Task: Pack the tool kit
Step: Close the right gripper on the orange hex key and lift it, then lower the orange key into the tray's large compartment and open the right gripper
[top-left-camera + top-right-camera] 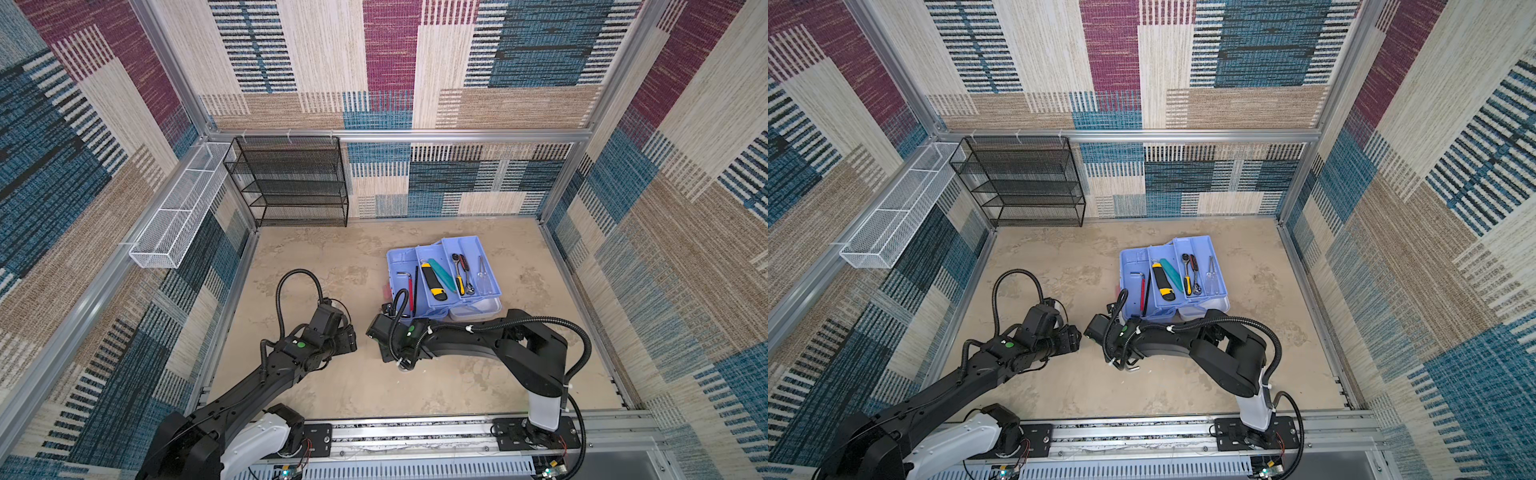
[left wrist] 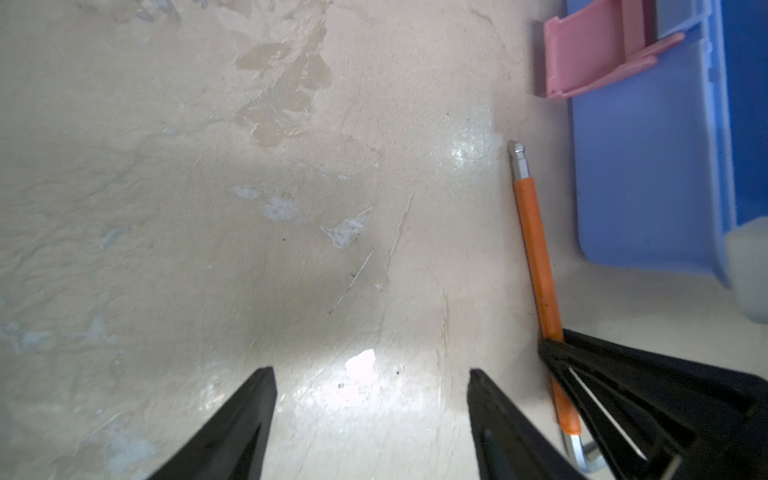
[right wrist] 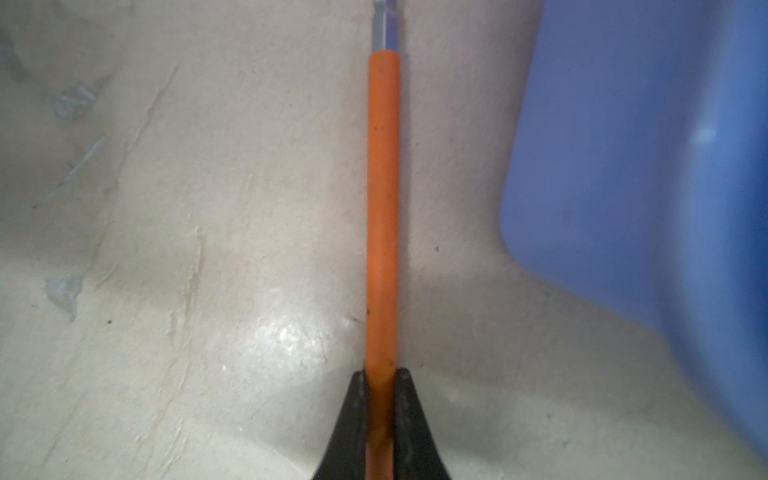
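Pickup step: the right pincer (image 3: 382, 374) is clamped on the orange-sleeved steel hex key (image 3: 383, 208), which lies on the beige tabletop (image 1: 332, 374) just beside the light-blue plastic tool kit (image 1: 397, 259) (open, its trays holding tools). The left pincer (image 2: 372, 370) gapes wide, empty. The next move probably calls for a lift and a carry into a tray.

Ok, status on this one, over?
Left gripper open, empty. Right gripper shut on orange-sleeved metal hex key beside light blue plastic tool kit, trays open, tools inside. No obstruction seen.

Smooth blue plastic tool kit (image 1: 398, 262)
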